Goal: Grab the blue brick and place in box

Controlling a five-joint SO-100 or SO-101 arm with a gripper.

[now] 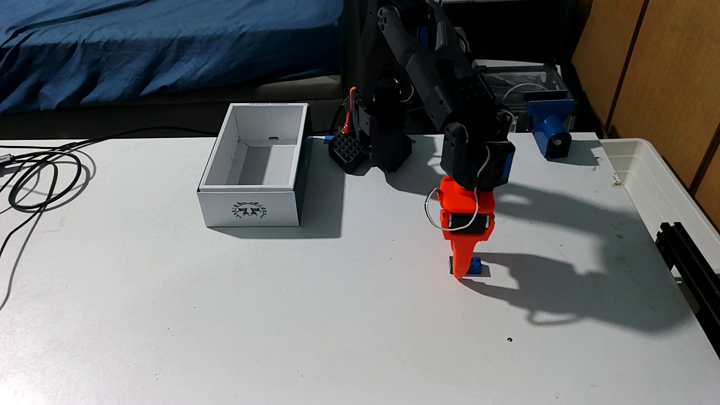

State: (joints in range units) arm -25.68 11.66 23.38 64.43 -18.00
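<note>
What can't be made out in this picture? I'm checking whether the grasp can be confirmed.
- Blue brick, fixed view: its middle is covered by the orange gripper.
- Gripper: the finger gap faces away, so open or shut is unclear.
- Box: the near wall hides the front of its floor.
- Translucent tub: cut off by the right edge.
</note>
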